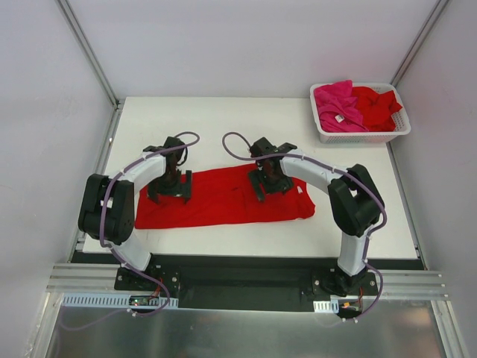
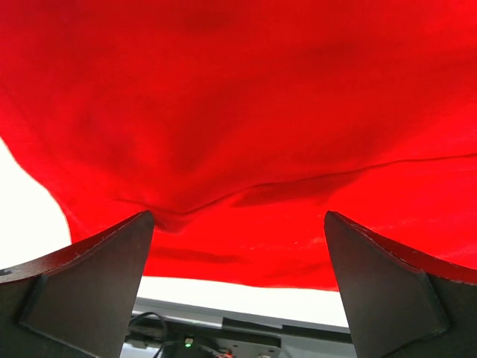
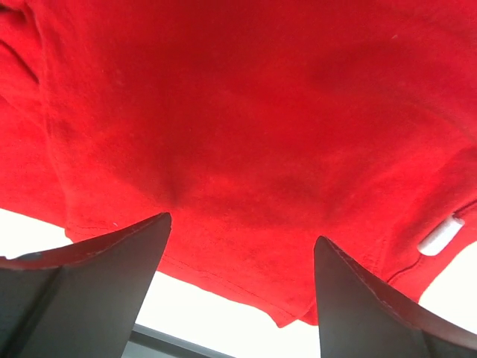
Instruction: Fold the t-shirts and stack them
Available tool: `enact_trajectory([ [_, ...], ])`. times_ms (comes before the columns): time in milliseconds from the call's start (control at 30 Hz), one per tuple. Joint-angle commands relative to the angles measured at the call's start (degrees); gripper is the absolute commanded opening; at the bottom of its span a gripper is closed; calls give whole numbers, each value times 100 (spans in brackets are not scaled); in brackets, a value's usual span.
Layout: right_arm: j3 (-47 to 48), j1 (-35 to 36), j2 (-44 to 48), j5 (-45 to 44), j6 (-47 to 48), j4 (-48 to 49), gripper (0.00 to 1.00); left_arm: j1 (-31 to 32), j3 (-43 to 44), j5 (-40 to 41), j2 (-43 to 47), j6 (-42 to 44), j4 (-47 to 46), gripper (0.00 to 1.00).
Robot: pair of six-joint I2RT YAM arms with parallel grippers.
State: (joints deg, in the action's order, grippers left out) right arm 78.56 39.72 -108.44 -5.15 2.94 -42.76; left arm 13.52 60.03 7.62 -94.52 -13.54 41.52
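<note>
one red t-shirt (image 1: 223, 203) spread flat mid-frame; one pink t-shirt (image 1: 335, 101) and crumpled red t-shirts (image 1: 380, 108), number unclear, upper right; left pincer (image 1: 170, 197) and right pincer (image 1: 271, 188) released.

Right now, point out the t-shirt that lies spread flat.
The red t-shirt on the table; the pink t-shirt and the other red t-shirt sit crumpled in the basket.

The left arm (image 1: 145, 170) and right arm (image 1: 309, 168) are twins: white shells, chunky black joint blocks, a purple cable (image 1: 186, 137) looping along each. The left pincer (image 1: 170, 196) and right pincer (image 1: 272, 190) are black with matte wedge-shaped fingers (image 2: 82, 291). Black bases (image 1: 145, 280) on the aluminium rail (image 1: 417, 283).
</note>
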Motion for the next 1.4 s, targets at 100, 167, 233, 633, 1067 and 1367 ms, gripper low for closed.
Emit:
enact_trajectory([
  [100, 431, -88, -106, 137, -83, -267, 82, -86, -263, -620, -268, -429, -231, 99],
  [167, 458, -140, -159, 233, -109, -285, 82, -130, -351, -753, -321, -509, -267, 99],
  [233, 414, -175, -212, 373, -136, -233, 82, -130, -421, -892, -356, -536, -328, 99],
  [633, 624, -658, -801, 1306, -356, -284, 82, -139, -589, -1218, -129, -562, -346, 99],
  [1067, 2470, -958, -1478, 963, -30, -1190, 83, -69, -1195, -2124, 1364, -931, -100, 99],
  [1367, 2613, -879, -1471, 911, -66, -1086, 86, 116, -1153, -2089, 1709, -949, 189, 99],
])
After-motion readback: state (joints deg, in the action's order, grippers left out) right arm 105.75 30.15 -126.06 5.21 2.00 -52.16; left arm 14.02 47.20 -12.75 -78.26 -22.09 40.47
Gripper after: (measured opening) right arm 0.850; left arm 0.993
